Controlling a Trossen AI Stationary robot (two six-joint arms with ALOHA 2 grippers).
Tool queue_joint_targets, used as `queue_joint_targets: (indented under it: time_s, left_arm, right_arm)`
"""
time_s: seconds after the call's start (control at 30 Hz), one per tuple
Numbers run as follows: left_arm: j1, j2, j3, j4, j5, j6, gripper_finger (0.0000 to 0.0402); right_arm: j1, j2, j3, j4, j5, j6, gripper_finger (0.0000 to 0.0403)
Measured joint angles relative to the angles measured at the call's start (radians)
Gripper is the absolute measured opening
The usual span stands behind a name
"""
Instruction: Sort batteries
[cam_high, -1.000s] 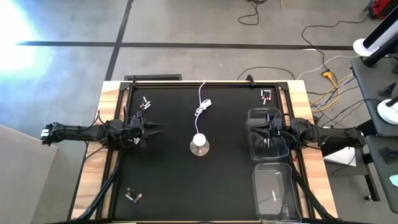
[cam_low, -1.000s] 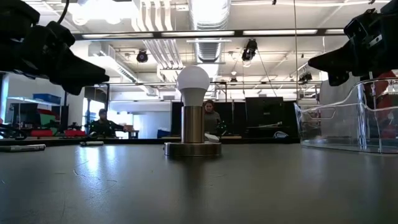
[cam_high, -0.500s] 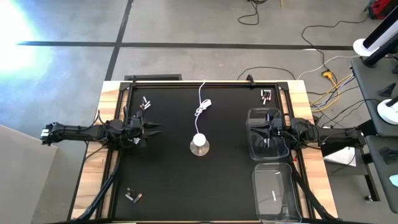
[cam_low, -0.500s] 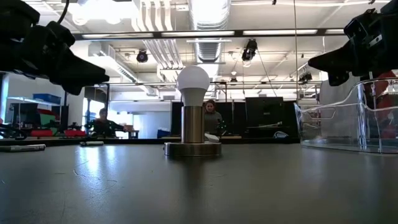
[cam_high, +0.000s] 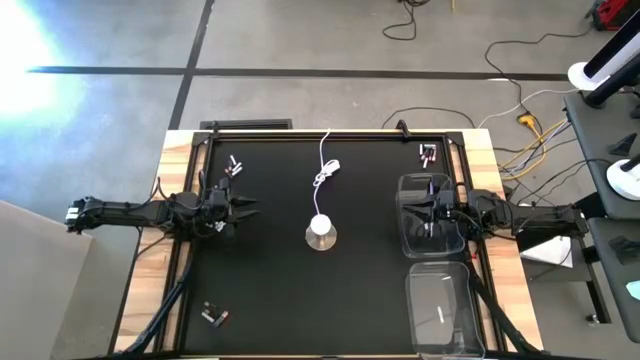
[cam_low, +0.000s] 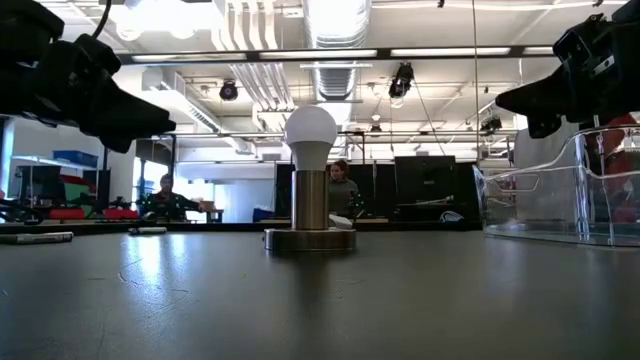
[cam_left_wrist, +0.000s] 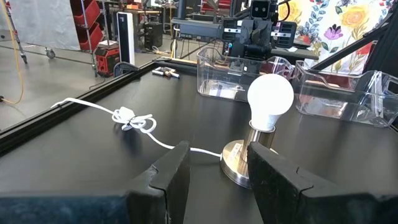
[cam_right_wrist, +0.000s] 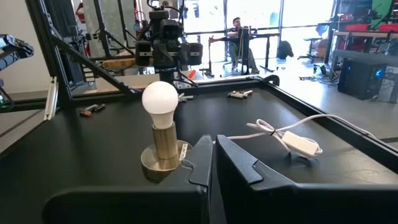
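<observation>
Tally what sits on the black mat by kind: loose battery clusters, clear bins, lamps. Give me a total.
Loose battery clusters: 3
Clear bins: 2
Lamp: 1
Total: 6

White bulb (cam_high: 321, 225), black table (cam_high: 280, 280), clear bins (cam_high: 445, 310)

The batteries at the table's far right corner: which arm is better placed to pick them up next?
The right, probably. The batteries lie just beyond the clear bin over which the right gripper hovers. The left gripper waits across the table, past the lamp.
</observation>
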Motion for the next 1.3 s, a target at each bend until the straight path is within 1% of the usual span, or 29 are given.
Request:
queue_joint_targets:
  time_s: [1.2,1.3]
  left_arm:
    - [0.000,0.000,0.000,0.000,0.000,0.000,0.0139]
    - [0.000,0.001,0.000,0.023,0.000,0.000,0.0139]
  right_arm:
    - [0.000,0.000,0.000,0.000,0.000,0.000,0.0013]
    - [0.000,0.000,0.000,0.000,0.000,0.000,0.0013]
